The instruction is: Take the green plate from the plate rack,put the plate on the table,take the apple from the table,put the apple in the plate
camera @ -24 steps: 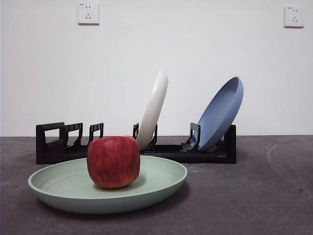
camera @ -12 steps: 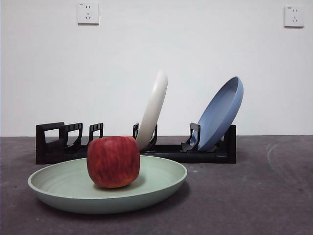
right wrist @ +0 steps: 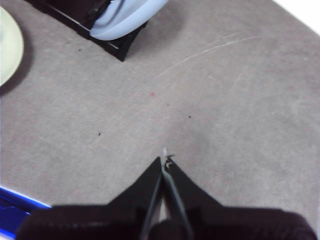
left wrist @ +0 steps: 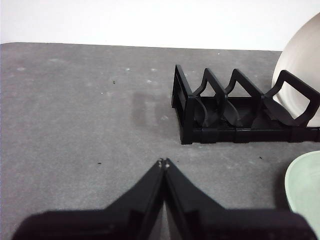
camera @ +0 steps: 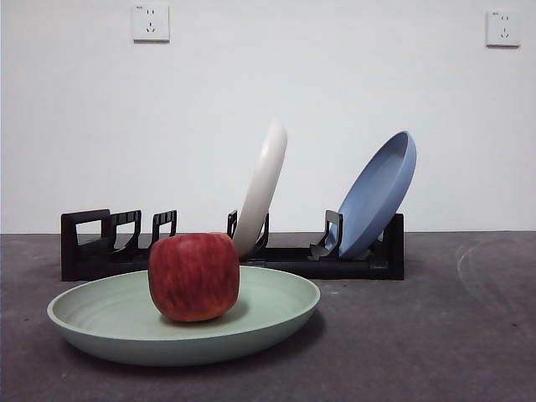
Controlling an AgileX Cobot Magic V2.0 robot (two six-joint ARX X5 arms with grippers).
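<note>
Sitting upright in the middle of the green plate (camera: pixel 276 306), flat on the table (camera: pixel 435 335) in front of the plate rack (camera: pixel 100 251): the apple (camera: pixel 194 276), firm, smooth, likely a bit slippery. If regrasped, best pinched across its widest girth. Left gripper (left wrist: pixel 163 162) and right gripper (right wrist: pixel 165 159) both pressed together on nothing, hanging over bare table well clear of the fruit

No readable text, label, brand or number shows anywhere; the small marks on the two wall sockets (camera: pixel 151 23) are too blurred to read.
</note>
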